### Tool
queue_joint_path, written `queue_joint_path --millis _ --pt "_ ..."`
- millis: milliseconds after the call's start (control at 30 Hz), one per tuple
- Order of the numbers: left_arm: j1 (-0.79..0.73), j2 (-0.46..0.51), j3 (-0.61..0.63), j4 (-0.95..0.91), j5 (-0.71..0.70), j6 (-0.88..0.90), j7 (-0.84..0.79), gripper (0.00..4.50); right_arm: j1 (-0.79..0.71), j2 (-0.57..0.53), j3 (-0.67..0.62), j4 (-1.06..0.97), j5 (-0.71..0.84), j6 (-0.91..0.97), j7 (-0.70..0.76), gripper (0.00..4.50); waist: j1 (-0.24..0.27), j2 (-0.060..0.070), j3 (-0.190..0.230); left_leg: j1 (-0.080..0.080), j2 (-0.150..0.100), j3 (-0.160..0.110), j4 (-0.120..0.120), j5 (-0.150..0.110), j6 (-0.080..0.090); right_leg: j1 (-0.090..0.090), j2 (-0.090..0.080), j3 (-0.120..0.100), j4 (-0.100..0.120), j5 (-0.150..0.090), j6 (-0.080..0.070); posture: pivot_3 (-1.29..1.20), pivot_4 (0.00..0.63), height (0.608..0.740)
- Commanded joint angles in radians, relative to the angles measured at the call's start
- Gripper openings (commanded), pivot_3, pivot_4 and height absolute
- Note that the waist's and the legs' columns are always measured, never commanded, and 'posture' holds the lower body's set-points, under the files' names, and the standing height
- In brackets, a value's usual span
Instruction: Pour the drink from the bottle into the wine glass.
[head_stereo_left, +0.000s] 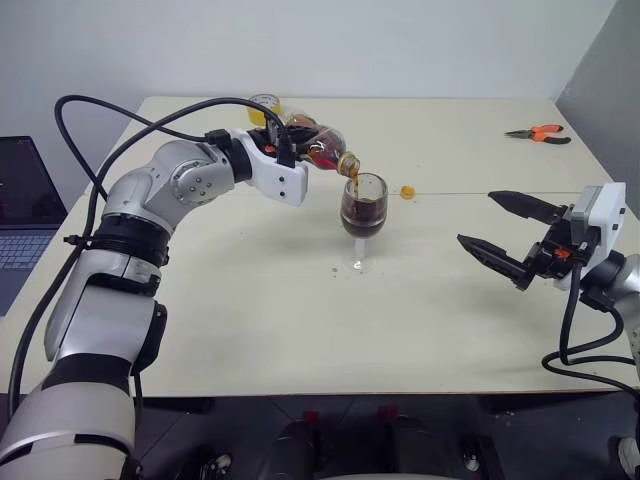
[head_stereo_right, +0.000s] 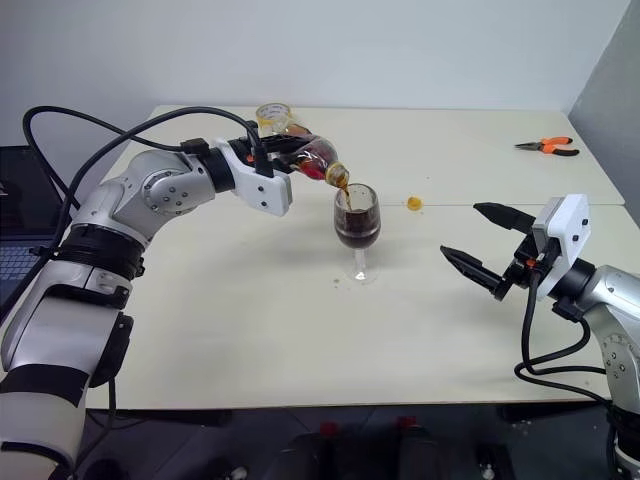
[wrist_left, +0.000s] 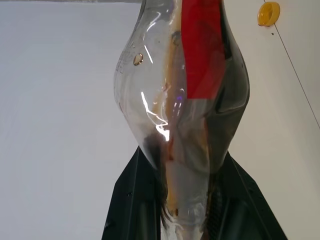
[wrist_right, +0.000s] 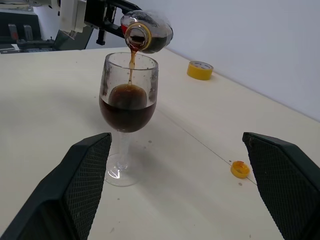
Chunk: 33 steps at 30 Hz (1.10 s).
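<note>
Pretty plain setup here: a big cream-colored table (head_stereo_left: 250, 330) with a thin seam running across it, pushed up against a bare white wall (head_stereo_left: 330, 45), with a grey panel (head_stereo_left: 605, 70) closing off the right side. There's a laptop (head_stereo_left: 18, 215) sitting off the left edge, orange-handled pliers (head_stereo_left: 538, 134) in the far right corner, and a yellow tape roll (wrist_right: 199, 69) near the back by the wall. Lighting is soft and even, just faint shadows on the tabletop, and the floor under the front edge is dark.
</note>
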Motion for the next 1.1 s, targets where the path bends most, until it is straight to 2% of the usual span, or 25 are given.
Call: queue_joint_path --millis 33,200,400,533,667,733,900,1100 --pt "-0.005 0.001 0.039 -0.019 -0.072 0.011 -0.012 0.68 -0.007 -0.008 -0.011 -0.019 0.010 -0.020 0.007 4.50 0.000 0.000 0.000 0.000 0.000 0.000 0.000 0.000 0.000 0.000 0.000 0.000 0.000 0.000 0.000 0.00 0.150 0.740" --pt "0.052 -0.070 0.102 -0.084 -0.294 0.090 -0.136 0.68 -0.002 -0.008 -0.008 -0.020 0.008 -0.018 0.006 4.50 0.001 0.000 0.000 0.000 0.000 0.000 0.000 0.000 0.000 0.000 0.000 0.000 0.000 0.000 0.000 0.00 0.150 0.740" --pt "0.145 -0.104 0.164 -0.212 -0.469 0.242 -0.240 0.65 0.000 -0.014 -0.013 -0.019 0.010 -0.013 0.010 4.50 -0.009 0.000 0.000 0.000 0.001 0.000 0.001 0.000 0.000 0.000 0.000 0.000 0.000 0.000 0.000 0.00 0.150 0.740" --pt "0.217 -0.132 0.230 -0.299 -0.567 0.384 -0.252 0.65 -0.002 -0.016 -0.010 -0.018 0.008 -0.011 0.010 4.50 -0.012 0.000 0.000 0.000 0.001 -0.001 0.001 0.000 0.000 0.000 0.000 0.000 0.000 0.000 0.000 0.00 0.150 0.740" --pt "0.399 -0.232 0.412 -0.422 -0.797 0.653 -0.147 0.65 -0.027 -0.009 0.008 -0.030 0.028 0.005 0.008 4.50 -0.017 0.002 -0.001 0.001 0.001 0.000 0.001 0.000 0.000 0.000 0.000 0.001 0.000 0.000 0.000 0.00 0.150 0.740" --pt "0.482 -0.261 0.468 -0.481 -0.824 0.717 -0.087 0.65 -0.041 -0.006 0.010 -0.037 0.057 0.028 0.004 4.50 -0.023 0.002 -0.001 0.001 0.001 -0.001 0.001 0.000 0.000 0.000 0.000 0.001 0.000 0.000 0.000 0.00 0.150 0.740" --pt "0.623 -0.327 0.555 -0.564 -0.883 0.762 0.002 0.64 -0.039 -0.026 0.018 -0.021 0.066 0.034 0.037 4.50 -0.013 0.001 -0.001 0.001 0.001 -0.001 0.001 0.000 0.000 0.000 0.000 0.001 0.000 0.000 0.000 0.00 0.150 0.740" --pt "0.725 -0.371 0.630 -0.520 -0.879 0.689 0.083 0.64 -0.088 -0.031 0.051 0.008 0.064 0.042 0.059 4.50 0.001 0.001 -0.001 0.001 0.001 0.000 0.001 0.000 0.000 0.001 0.000 0.002 0.000 0.000 0.000 0.00 0.150 0.740"
